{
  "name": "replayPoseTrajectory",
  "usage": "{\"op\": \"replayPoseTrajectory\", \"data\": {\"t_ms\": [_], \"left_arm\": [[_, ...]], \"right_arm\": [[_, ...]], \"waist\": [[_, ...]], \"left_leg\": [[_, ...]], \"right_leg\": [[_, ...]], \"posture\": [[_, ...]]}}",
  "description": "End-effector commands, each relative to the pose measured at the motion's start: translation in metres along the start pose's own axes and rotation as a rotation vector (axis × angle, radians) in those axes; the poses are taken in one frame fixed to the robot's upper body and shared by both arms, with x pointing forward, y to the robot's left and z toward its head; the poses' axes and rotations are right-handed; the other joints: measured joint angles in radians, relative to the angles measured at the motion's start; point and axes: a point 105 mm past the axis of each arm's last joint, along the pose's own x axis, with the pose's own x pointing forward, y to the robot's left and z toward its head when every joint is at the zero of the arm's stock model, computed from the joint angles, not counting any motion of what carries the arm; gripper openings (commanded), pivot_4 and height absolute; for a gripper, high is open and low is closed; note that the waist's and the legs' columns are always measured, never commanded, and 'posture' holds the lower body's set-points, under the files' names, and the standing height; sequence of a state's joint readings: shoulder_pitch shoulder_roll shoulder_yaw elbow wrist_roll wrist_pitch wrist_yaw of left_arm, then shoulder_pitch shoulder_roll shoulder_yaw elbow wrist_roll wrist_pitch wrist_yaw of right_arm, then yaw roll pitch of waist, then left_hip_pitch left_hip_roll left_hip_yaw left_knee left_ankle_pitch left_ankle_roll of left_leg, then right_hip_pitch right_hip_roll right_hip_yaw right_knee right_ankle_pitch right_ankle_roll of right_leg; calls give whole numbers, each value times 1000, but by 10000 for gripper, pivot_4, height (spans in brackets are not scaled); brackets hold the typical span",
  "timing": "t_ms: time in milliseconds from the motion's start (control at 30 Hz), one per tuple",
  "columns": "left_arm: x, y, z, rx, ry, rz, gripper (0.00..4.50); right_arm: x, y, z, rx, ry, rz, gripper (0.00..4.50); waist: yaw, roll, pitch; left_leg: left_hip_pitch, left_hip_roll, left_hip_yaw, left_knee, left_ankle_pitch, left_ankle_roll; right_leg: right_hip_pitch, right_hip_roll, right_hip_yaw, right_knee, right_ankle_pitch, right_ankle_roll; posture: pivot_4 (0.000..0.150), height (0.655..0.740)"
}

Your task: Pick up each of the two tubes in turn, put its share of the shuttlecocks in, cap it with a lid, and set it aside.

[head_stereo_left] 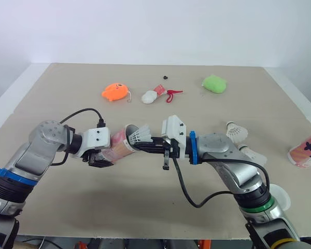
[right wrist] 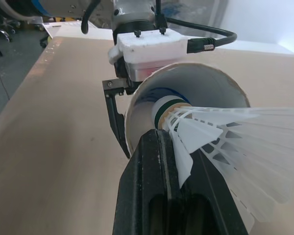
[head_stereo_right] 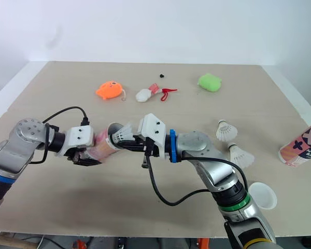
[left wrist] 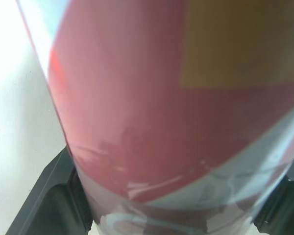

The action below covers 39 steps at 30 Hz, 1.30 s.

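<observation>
Gripping the tube (head_stereo_left: 122, 146) in the left end effector (head_stereo_left: 100, 158), fingers closed around its body, at centre-left of the frame over the bench (head_stereo_left: 145, 207), tipping its open mouth rightward for straight loading. Pinching a shuttlecock (head_stereo_left: 139, 136) by the feathers in the right end effector (head_stereo_left: 148, 145), fingers narrowed on it, setting the cork just inside that mouth.
</observation>
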<state>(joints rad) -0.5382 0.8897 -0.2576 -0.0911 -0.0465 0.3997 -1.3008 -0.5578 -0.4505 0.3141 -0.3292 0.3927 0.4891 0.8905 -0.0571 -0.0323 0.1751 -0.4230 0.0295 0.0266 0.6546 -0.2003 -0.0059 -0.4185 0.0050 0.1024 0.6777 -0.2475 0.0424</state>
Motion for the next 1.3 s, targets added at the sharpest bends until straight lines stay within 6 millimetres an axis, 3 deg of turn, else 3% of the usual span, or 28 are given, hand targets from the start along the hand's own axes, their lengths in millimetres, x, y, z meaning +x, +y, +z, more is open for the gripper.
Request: {"op": "replayPoseTrajectory", "data": {"t_ms": [33, 67, 167, 200, 267, 300, 433, 500, 567, 733, 933, 1133, 1300], "left_arm": [[9, -12, -6, -12, 20, -62, 34600], [9, -13, -7, -9, 24, -63, 34600], [9, -13, -5, -4, 22, -65, 34600], [9, -13, -5, -3, 21, -66, 34600], [9, -12, -5, -3, 20, -67, 34600], [10, -12, -5, -2, 22, -67, 34600], [11, -11, -6, 2, 24, -72, 34600], [13, -11, -5, 4, 21, -80, 34600], [14, -11, -6, 5, 21, -88, 34600], [14, -10, -6, 15, 23, -101, 34600], [17, -10, -3, 29, 16, -115, 34600], [21, -10, -1, 35, 8, -122, 34600], [23, -7, 1, 35, -1, -108, 34600]], "right_arm": [[-5, 4, 27, 17, -127, -10, 8883], [-8, 4, 31, 36, -153, -20, 16111], [-29, -4, 33, 102, -195, -130, 19270], [-38, -8, 28, 124, -195, -194, 28471], [-53, -14, 20, 149, -192, -298, 30723], [-66, -25, 14, 126, -179, -435, 35070], [-120, -58, 0, -17, -137, -910, 43976], [-154, -53, -7, -47, -142, -1142, 43976], [-170, -37, -18, -71, -97, -1249, 43976], [-191, 9, -42, -36, 3, -1391, 43976], [-209, 39, -61, 31, 117, -1524, 43976], [-210, 39, -89, 192, 179, -1574, 43976], [-212, 22, -108, 333, 197, -1620, 43976]], "waist": [[4, 0, 0], [5, 0, 0], [9, 0, 0], [9, 0, 0], [10, 0, 0], [10, 0, 0], [10, 0, -1], [10, 0, -1], [12, -1, -2], [11, 8, -9], [10, 8, -12], [10, 8, -12], [12, 8, -12]], "left_leg": [[0, 0, 0, 0, 0, 0], [0, 0, 0, 0, 0, 0], [0, 0, 0, 0, 0, 0], [0, 0, 0, 0, 0, 0], [0, 0, -1, 0, 0, 0], [0, 0, -1, 0, 0, 0], [0, 0, 0, 0, 0, 0], [0, 0, 0, 0, 0, 0], [0, 0, 1, -1, 0, 0], [0, -2, 0, -2, -2, -1], [5, -1, 0, -1, -1, 0], [15, -2, 2, -1, -2, 0], [14, -3, 3, -2, -2, 0]], "right_leg": [[0, 0, 0, 0, 0, 0], [0, 0, 0, 0, 0, 0], [0, 0, 0, 0, 0, -1], [0, 0, -1, 0, -1, -1], [0, 0, -1, 0, -1, -1], [0, 0, -1, 0, -1, -1], [0, -1, 0, 0, -1, -1], [-1, 0, -1, 1, -1, -1], [-1, 0, 0, 2, -1, -1], [-1, -2, 0, 2, -6, -1], [2, -3, 2, 3, -6, -4], [9, -9, 2, 0, -7, -4], [10, -11, 2, -2, -7, -4]], "posture": [[1500, 7400], [1500, 7400], [1500, 7400], [1500, 7400], [1500, 7400], [1500, 7400], [1500, 7400], [1500, 7400], [1500, 7400], [1500, 7400], [1500, 7400], [1500, 7400], [1500, 7400]]}}
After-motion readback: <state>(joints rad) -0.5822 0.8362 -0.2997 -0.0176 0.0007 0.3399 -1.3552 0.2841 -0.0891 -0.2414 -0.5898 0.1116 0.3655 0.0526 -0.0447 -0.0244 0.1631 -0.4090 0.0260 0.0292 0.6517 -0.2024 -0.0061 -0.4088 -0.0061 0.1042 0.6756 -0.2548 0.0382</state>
